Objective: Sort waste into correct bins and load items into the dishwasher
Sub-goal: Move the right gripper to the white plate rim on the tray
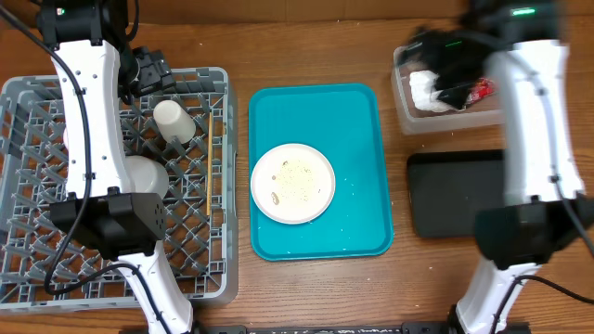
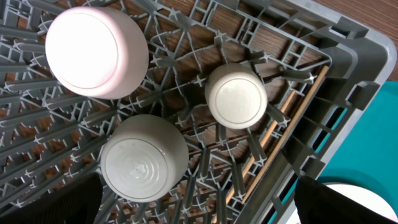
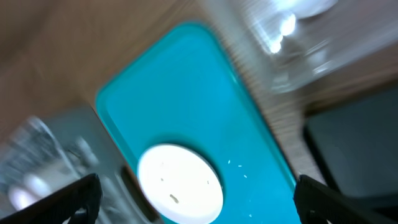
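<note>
The grey dish rack (image 1: 213, 269) stands at the left and holds a small white cup (image 1: 174, 119), a pale bowl (image 1: 147, 174) and, in the left wrist view, a pinkish cup (image 2: 96, 50), the cup (image 2: 236, 96), the bowl (image 2: 144, 158) and chopsticks (image 2: 280, 134) on the grid. My left gripper (image 1: 148, 70) (image 2: 199, 208) is open and empty above the rack. A large white plate (image 1: 293, 183) (image 3: 180, 183) with rice crumbs lies on the teal tray. The clear tub (image 1: 406, 107) holds the napkin (image 1: 425, 88) and red wrapper (image 1: 481, 90). My right gripper (image 1: 445, 67) (image 3: 199, 205) is open and empty above the tub.
The teal tray (image 1: 362, 130) (image 3: 186, 93) sits mid-table with a few loose crumbs (image 1: 348, 181). The black tray (image 1: 455, 193) (image 3: 354, 143) lies below the clear tub (image 3: 298, 43). The right wrist view is motion-blurred. Both arms' bases stand at the front edge.
</note>
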Motion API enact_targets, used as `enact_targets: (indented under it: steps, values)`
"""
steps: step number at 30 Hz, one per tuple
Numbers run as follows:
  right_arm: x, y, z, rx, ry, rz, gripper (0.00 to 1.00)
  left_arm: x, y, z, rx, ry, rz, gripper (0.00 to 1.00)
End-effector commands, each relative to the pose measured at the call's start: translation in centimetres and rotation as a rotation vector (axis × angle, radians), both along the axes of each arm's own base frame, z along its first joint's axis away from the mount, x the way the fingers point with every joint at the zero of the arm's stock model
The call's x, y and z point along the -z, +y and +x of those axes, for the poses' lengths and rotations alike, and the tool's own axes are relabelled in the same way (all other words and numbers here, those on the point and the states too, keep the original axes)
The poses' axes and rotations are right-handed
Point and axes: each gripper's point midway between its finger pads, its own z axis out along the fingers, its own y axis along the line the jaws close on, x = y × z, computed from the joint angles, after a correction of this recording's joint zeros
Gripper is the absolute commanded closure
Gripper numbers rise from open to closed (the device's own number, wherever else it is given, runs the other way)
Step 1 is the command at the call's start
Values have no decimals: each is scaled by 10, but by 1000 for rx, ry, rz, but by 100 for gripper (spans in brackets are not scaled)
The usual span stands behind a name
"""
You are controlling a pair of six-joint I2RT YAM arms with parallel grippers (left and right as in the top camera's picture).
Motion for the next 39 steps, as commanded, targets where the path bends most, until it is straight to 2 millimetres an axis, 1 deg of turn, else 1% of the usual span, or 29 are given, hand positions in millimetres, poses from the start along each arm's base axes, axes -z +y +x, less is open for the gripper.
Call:
enact_targets:
  steps: [1,4,6,9,11,12,14,15,16,17,18,19,22,24,28,33,36,39]
  values:
    - [33,42,-1,-151,-36,-202,0,-8,-3,2,28,-23,13,0]
    - [45,64,1,-198,-77,-269,0,-8,-4,2,29,-23,13,0]
    - [48,75,-1,-222,-89,-280,0,-8,-4,2,29,-23,13,0]
    - [54,91,-8,-253,-75,-258,0,-8,-3,2,28,-23,13,0]
    - [65,101,-17,-283,-48,-240,0,-8,-3,2,28,-23,13,0]
    - [72,103,-21,-296,-34,-244,9,-8,-3,2,28,-23,13,0]
    - [89,105,-28,-315,1,-257,44,-8,-4,2,29,-23,13,0]
    - [98,105,-32,-321,19,-261,53,-8,-4,2,29,-23,12,0]
    - [107,105,-38,-324,42,-265,58,-8,-4,2,29,-23,13,0]
    - [118,105,-44,-331,68,-265,60,-8,-4,2,29,-23,13,0]
    - [131,106,-51,-339,98,-258,62,-8,-4,2,29,-23,13,0]
    - [146,109,-61,-354,133,-233,66,-8,-4,2,29,-23,13,0]
    - [172,119,-75,-375,178,-160,66,-8,-4,2,29,-23,13,0]
    - [185,124,-82,-384,194,-119,66,-8,-4,2,29,-23,13,0]
    - [204,131,-96,-401,227,-55,67,-8,-4,2,29,-23,12,0]
    - [215,128,-109,-409,263,-64,67,-8,-4,2,29,-23,13,0]
    - [223,131,-116,-425,266,-72,66,-8,-4,2,29,-23,13,0]
    - [227,134,-118,-434,256,-70,65,-8,-4,2,29,-23,13,0]
